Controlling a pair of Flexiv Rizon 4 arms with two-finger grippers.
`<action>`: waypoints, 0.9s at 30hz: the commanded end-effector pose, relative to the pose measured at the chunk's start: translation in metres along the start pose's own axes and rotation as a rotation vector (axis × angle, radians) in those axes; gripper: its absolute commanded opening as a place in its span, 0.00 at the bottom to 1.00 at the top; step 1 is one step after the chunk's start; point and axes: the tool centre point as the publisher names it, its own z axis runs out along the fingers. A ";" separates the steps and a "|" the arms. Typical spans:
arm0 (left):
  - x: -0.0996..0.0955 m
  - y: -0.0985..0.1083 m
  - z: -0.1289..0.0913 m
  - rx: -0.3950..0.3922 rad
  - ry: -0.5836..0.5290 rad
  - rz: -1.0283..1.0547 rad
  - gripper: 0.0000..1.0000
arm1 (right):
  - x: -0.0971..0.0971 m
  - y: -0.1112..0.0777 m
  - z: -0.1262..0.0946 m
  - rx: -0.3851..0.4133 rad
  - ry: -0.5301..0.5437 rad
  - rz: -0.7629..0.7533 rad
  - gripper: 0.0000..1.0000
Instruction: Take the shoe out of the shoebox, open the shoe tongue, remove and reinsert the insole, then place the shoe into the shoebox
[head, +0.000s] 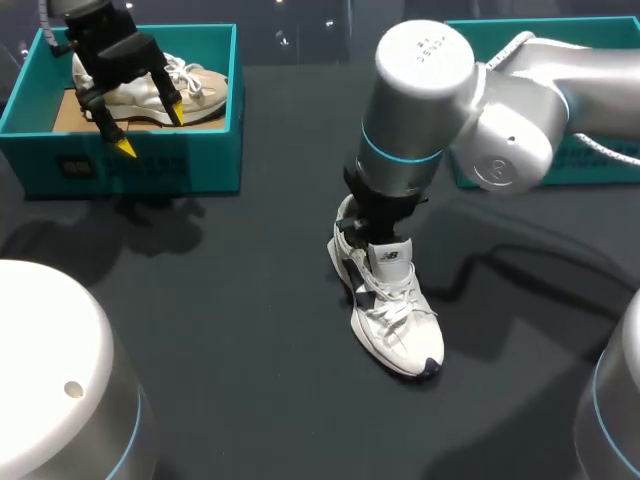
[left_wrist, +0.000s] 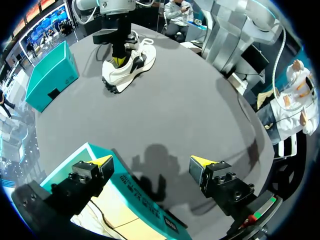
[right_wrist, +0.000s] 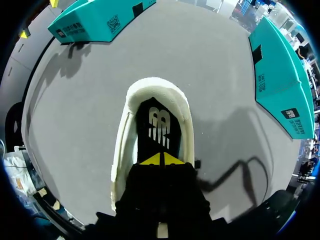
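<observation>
At the left, a teal shoebox (head: 130, 165) stands on the dark surface (head: 250, 300), and a beige shoe (head: 200, 90) lies in it. The left end effector (head: 150, 130) hangs above the front wall of this box, its fingers spread wide and holding nothing. In the middle of the surface stands the white shoe (head: 400, 320), outside of any box. The right end effector (right_wrist: 161, 160) is inside the shoe's opening, with its tips pressed together over the black insole (right_wrist: 160, 125); whether they pinch it, I cannot tell. A second teal box (head: 600, 172) stands at the far right.
</observation>
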 end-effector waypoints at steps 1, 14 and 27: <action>0.000 0.000 -0.001 -0.002 0.002 0.000 1.00 | 0.005 0.003 0.000 0.046 -0.006 -0.019 0.00; 0.000 0.000 -0.001 -0.002 0.002 0.000 1.00 | 0.014 -0.007 -0.011 0.125 -0.057 -0.093 0.00; 0.000 0.000 -0.001 -0.002 0.002 0.000 1.00 | 0.008 -0.013 -0.012 0.156 -0.052 -0.078 0.20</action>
